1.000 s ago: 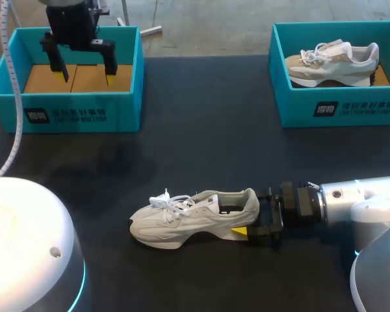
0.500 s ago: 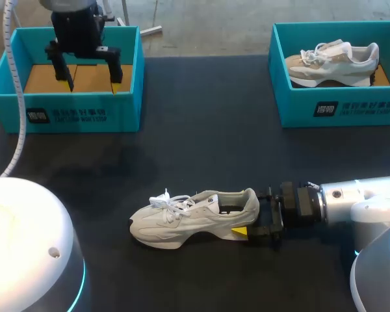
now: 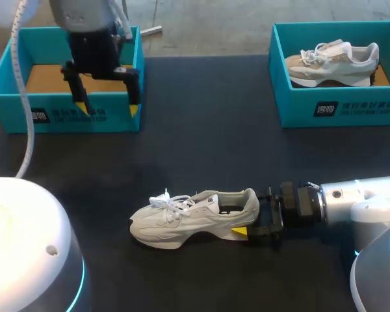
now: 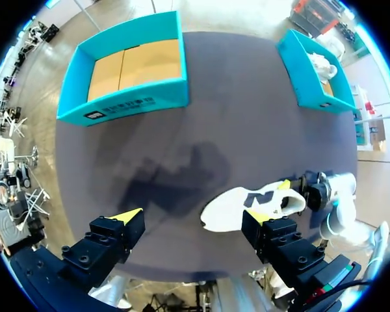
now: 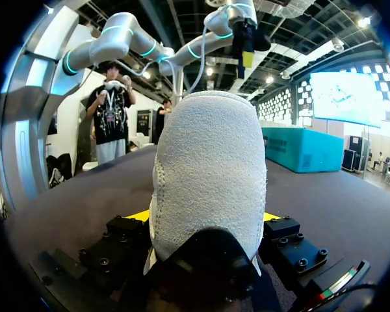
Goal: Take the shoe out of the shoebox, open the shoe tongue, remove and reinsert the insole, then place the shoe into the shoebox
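Shoe (image 3: 195, 218), white, stands on its sole on the dark table (image 3: 201, 149) at about 6 o'clock in the head view, with its toe to 9 o'clock and its heel to 3 o'clock. My right gripper (image 3: 250, 224) comes in from 3 o'clock and has the heel clamped between its two fingers. Bare table lies on every other side of the shoe, and the near table edge is not far off at 6 o'clock. At 10 o'clock stands the empty shoebox (image 3: 65, 117). My left gripper (image 3: 108, 108) hangs over its front wall with the fingers spread wide and nothing in them. At 2 o'clock sits a second shoebox (image 3: 338, 107) with a second shoe (image 3: 331, 65) inside, well apart from everything else. A broad dark strip runs between the two boxes.

From my left wrist, the left gripper (image 4: 192, 216) shows both yellow tips far apart, with table and the toe of the shoe between them. The shoe (image 4: 253, 203) lies just ahead of it toward 1 o'clock, with the right gripper (image 4: 298, 188) on its heel. The empty shoebox (image 4: 130, 68) stands well ahead at 11 o'clock and the second shoebox (image 4: 309, 71) at 1 o'clock, with open table between.

From my right wrist, the heel of the shoe (image 5: 208, 175) fills the space between the fingers of the right gripper (image 5: 201, 218), which press it from both sides. Beyond the shoe, at 2 o'clock from the gripper, the empty shoebox (image 5: 302, 149) stands near the far table edge, and the left gripper (image 5: 246, 49) hangs high above.
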Motion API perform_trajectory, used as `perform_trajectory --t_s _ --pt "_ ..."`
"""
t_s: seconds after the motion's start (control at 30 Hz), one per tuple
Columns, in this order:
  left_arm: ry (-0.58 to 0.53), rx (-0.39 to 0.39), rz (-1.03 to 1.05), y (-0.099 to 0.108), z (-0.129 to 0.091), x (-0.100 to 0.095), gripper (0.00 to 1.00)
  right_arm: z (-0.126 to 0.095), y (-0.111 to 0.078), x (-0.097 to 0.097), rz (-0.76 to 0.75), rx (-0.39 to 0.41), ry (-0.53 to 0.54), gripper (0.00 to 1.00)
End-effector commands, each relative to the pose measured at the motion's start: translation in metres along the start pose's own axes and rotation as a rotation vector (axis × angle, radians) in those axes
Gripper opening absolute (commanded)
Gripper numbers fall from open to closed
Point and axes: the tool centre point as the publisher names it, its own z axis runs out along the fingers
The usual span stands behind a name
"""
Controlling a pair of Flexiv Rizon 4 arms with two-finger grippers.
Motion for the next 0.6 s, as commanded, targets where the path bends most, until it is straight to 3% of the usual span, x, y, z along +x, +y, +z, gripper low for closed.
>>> perform_trajectory --t_s 0.03,0.13,0.6 --pt "0.001 0.021 0.015 0.020 0.010 0.017 1.00 0.003 0.000 0.001 -0.001 0.005 -0.002 0.00" --pt "-0.016 -0.010 0.027 0.030 0.019 0.033 1.00 0.003 0.000 0.001 -0.001 0.005 -0.002 0.00" --pt "-0.016 -0.010 0.027 0.030 0.019 0.033 1.00 0.003 0.000 0.001 -0.001 0.005 -0.002 0.00"
